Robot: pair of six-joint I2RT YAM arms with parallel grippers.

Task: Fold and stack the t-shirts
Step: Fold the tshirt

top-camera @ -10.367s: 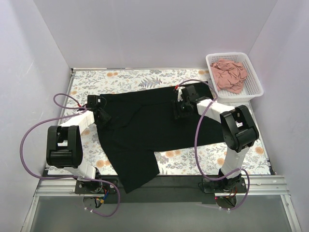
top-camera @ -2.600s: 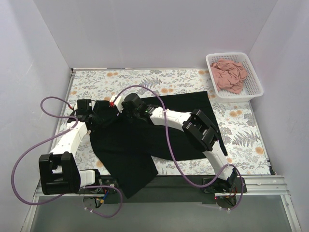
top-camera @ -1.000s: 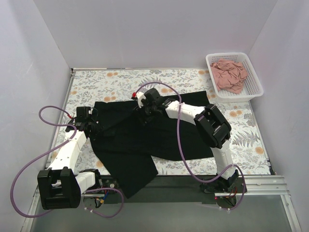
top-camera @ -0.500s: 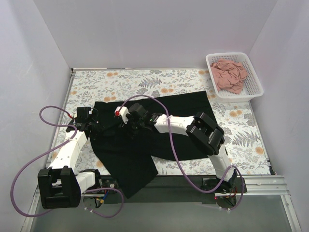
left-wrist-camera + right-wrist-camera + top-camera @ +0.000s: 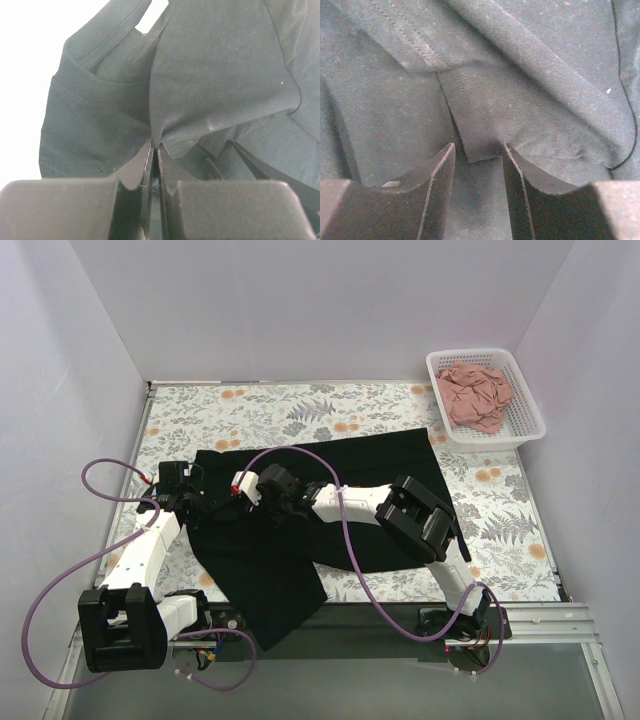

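Black t-shirt [image 5: 390, 455] lies spread on the floral table [image 5: 250, 410]. Left gripper [image 5: 155, 150], arm stretched forward, pinches its left edge tight. Right gripper [image 5: 479, 150], arm reaching across leftward, straddles a seamed fold, fingers apart.

Robot lab test cell indicated.
- Table [image 5: 500, 510] boxed in by plain white walls [image 5: 320, 310] at left, back and right of frame.
- Left arm [image 5: 140, 550] and right arm [image 5: 430, 530] bolted to metal rail [image 5: 340, 625] along bottom edge.
- Purple cables [image 5: 50, 570] left looped in open at lower left.
- Tabletop covered with floral sheet.
- White basket [image 5: 528, 400] set at upper right corner.
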